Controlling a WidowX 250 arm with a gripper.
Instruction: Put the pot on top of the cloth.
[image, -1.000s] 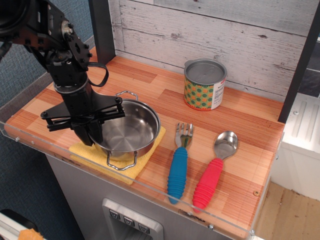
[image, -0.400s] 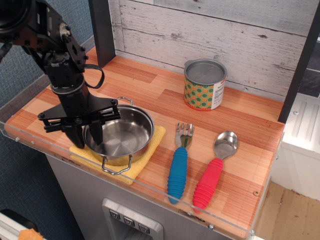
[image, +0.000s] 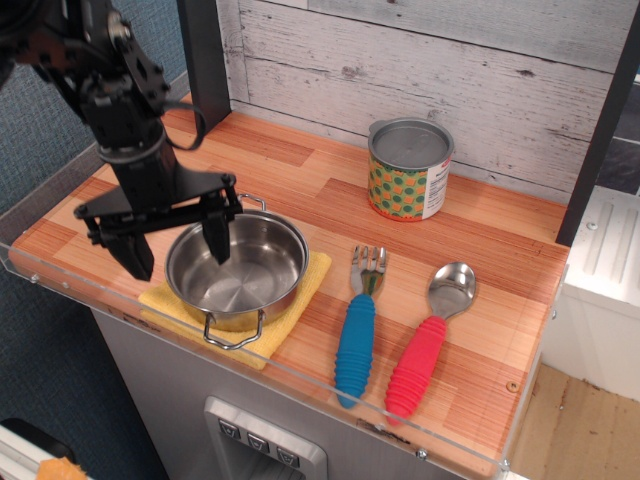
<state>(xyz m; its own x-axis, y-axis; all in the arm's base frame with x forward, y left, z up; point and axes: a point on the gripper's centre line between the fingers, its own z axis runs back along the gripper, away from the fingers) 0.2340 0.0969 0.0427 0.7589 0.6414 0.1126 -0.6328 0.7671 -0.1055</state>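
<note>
The shiny steel pot (image: 238, 272) with two wire loop handles sits on the yellow cloth (image: 300, 296) near the front left edge of the wooden counter. The cloth shows around the pot's right and front sides. My gripper (image: 176, 250) is open and empty above the pot's left rim. One finger (image: 135, 255) hangs outside the pot on the left, the other finger (image: 216, 240) hangs over the bowl. Neither finger touches the pot.
A green-and-orange patterned tin can (image: 409, 170) stands at the back. A blue-handled fork (image: 358, 325) and a red-handled spoon (image: 428, 340) lie to the right of the cloth. A clear plastic lip (image: 300, 385) runs along the counter's front edge. A dark post (image: 205, 60) stands at the back left.
The gripper let go of the pot's left rim, opened wide and rose. The pot shifted a little left and settled on the cloth.
</note>
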